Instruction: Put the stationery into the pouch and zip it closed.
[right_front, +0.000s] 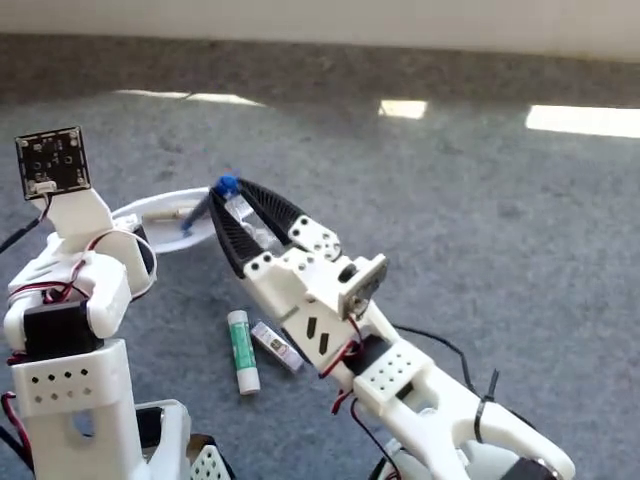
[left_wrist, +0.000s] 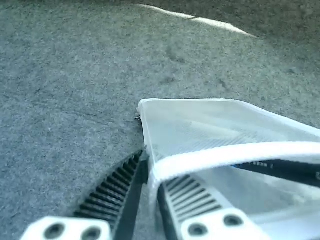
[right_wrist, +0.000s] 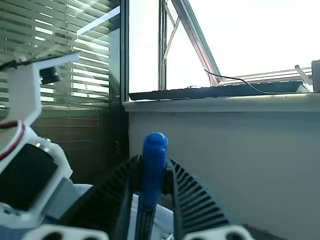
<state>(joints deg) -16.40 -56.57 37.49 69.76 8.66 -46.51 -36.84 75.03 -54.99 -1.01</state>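
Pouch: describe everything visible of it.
The pouch is white, of thin, see-through, mesh-like fabric with a thicker band round its mouth. It is held open above the grey surface. The left gripper pinches its rim. The right gripper holds a blue-capped pen at its mouth; a dark slender shape shows through its wall.

High view: well above the pouch (right_front: 160, 205), looking down. Left wrist view: close against the pouch, shared with the high view. Right wrist view: just above the pouch, facing level.
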